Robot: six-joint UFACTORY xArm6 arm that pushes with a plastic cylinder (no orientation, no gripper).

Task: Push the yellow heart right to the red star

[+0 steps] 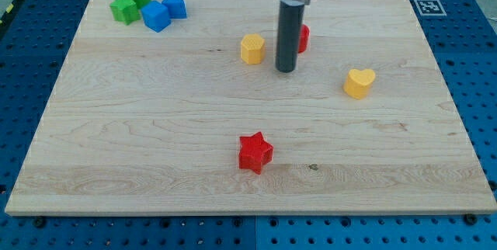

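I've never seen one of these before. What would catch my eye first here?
Likely the dark rod hanging from the view's top centre, my tip resting on the wooden board between a yellow block and a half-hidden red block. Next, the red star alone near the bottom centre, and the yellow heart at the right. A green-and-blue cluster fills the top left corner.

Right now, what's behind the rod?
A red block sits just behind my rod, showing only at the rod's right edge. The rod covers most of it, so its shape cannot be told. My tip rests right of the yellow block.
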